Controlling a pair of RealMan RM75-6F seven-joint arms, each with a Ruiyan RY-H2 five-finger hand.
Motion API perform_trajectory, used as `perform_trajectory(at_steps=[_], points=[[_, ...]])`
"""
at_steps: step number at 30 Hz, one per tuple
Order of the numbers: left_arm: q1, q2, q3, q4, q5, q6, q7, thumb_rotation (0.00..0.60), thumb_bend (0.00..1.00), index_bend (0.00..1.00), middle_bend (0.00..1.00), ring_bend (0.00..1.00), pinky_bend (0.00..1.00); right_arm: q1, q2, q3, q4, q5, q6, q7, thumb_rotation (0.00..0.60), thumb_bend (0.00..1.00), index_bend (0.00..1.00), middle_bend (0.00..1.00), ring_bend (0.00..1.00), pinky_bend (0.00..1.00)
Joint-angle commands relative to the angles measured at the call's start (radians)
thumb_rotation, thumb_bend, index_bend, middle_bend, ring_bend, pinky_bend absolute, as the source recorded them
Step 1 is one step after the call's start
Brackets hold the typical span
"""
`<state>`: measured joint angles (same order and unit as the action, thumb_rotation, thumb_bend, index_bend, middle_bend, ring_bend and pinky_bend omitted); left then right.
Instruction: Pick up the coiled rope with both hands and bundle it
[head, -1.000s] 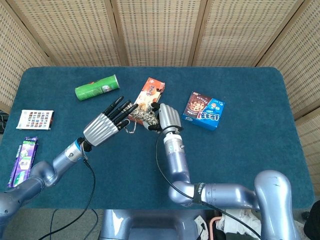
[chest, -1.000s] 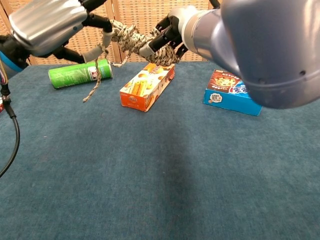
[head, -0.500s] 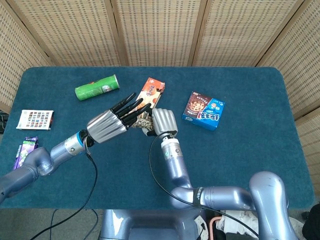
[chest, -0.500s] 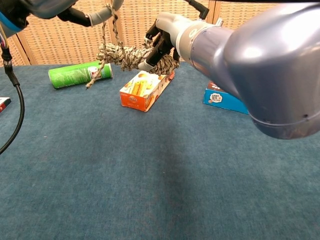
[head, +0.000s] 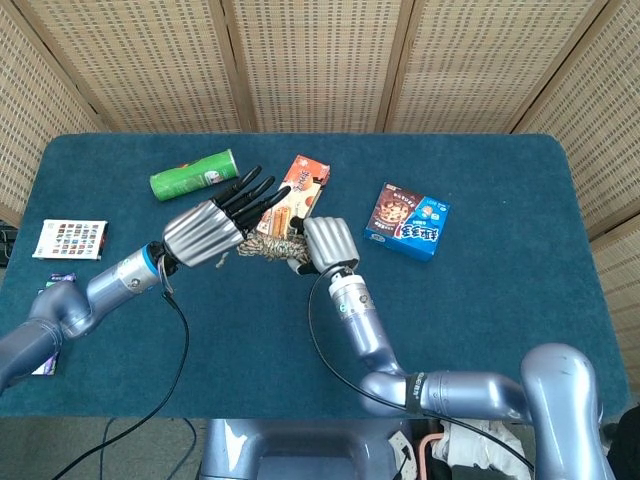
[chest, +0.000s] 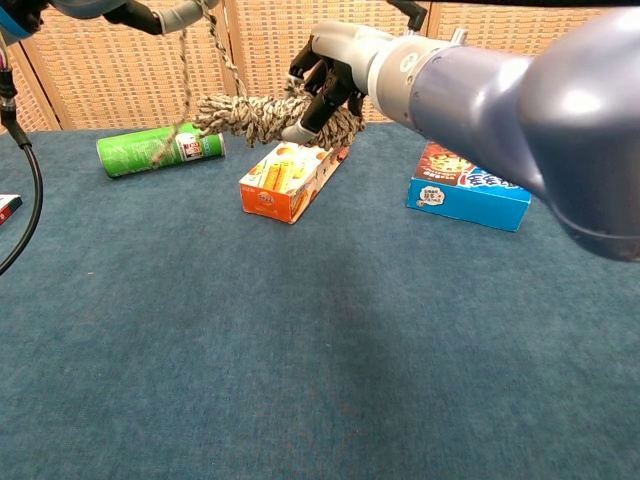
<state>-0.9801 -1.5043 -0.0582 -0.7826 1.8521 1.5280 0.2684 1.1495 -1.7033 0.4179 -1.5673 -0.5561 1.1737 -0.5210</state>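
Observation:
The coiled rope (head: 268, 246) (chest: 252, 112), a mottled beige and brown bundle, hangs in the air above the blue table, just over the orange box. My right hand (head: 328, 243) (chest: 326, 82) grips its right end, fingers curled around the coil. My left hand (head: 214, 229) (chest: 152, 14) is to the left of the bundle and higher, mostly cut off by the top edge of the chest view. A loose rope strand (chest: 218, 45) runs up from the bundle over its fingers and hangs down on the far side.
An orange snack box (head: 299, 186) (chest: 292, 176) lies under the rope. A green can (head: 195, 175) (chest: 158, 149) lies on its side at the back left, and a blue box (head: 407, 221) (chest: 467, 187) sits right. A card (head: 70, 239) is near the left table edge.
My left hand has moved up and towards the back, pulling the loose strand out of the bundle. My right hand has come lower with the coil, which now lies more level.

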Motion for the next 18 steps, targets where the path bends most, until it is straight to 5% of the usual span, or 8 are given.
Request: perform_trajectory(at_steps=[1,18], points=[[0.0,-0.012,-0.006,0.034,-0.017,-0.015,-0.011,0.6,0.61,0.85,0.0,0.0,0.0,-0.019,0.028,-0.017,-0.009,-0.042,-0.042,0.022,0.6,0.81,0.7,0.74,0.62,0.72],[0.023,-0.17,-0.05,0.157,-0.155,-0.09,-0.168,0.6,0.61,0.85,0.0,0.0,0.0,-0.079,0.08,0.015,-0.064,-0.163,-0.203,0.268,0.6,0.81,0.7,0.74,0.62,0.71]])
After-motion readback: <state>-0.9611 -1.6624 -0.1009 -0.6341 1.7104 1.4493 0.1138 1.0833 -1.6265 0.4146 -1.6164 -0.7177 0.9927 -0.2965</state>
